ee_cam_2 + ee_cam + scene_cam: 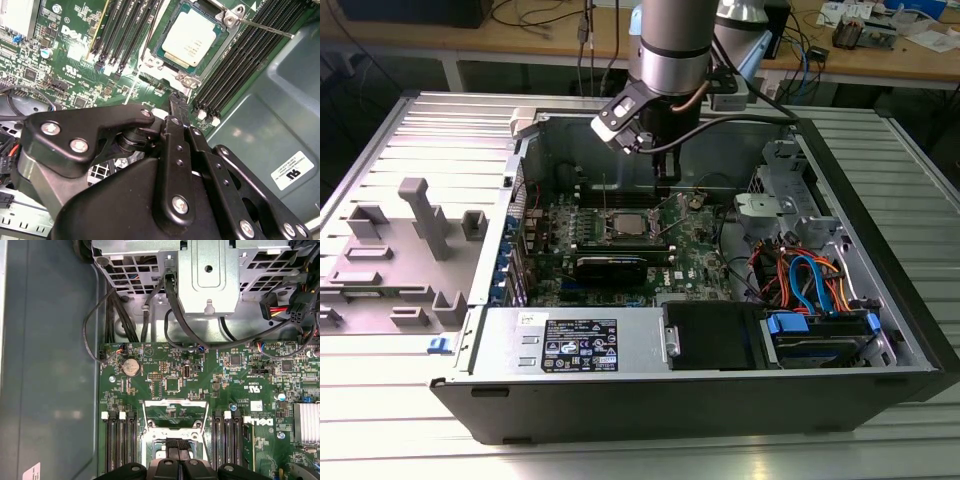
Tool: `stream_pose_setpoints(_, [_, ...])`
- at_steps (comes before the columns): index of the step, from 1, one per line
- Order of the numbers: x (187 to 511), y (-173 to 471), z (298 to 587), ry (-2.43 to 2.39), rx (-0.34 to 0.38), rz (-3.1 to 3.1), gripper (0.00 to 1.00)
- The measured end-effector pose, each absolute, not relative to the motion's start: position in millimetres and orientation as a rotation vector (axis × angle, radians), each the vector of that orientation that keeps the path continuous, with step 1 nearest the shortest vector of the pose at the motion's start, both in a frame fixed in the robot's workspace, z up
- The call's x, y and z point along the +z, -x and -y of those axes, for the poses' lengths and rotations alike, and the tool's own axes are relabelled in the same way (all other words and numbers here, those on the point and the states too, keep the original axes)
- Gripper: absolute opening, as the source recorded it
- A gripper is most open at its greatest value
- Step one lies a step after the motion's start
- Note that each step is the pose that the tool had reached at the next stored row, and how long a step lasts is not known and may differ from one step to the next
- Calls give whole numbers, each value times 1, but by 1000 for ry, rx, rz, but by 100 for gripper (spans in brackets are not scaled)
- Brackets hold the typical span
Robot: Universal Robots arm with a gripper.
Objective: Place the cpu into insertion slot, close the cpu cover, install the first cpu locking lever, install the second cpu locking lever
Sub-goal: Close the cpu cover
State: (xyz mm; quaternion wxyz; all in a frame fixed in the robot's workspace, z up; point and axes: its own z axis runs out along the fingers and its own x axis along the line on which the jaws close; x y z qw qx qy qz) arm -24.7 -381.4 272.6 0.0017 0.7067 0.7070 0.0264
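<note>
**Chip seated, cover up**

I am watching the arm's black gripper [665,183] hanging inside the open dark-grey metal computer case [770,400], which is lying on the slatted silver table [410,440]. The small flat square cpu [192,37] with its silvery metal top is sitting in the square, silver-rimmed insertion slot [150,61] on the green motherboard [75,70]. In the first wrist view, the thin silver cpu cover [175,403], a frame with a large window, is looking raised rather than lying over the chip. A thin silver wire lever [265,28] is sticking out from one slot corner over the long black memory slots [240,65]. The fingers [169,466] are showing pressed together, grasping nothing, their tips hovering just beside the slot. I cannot tell whether they are touching it.
</note>
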Motion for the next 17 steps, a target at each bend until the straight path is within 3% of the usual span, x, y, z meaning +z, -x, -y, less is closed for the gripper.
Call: stream_pose_setpoints(17, [273,22,381,-2218,83,-2219,11])
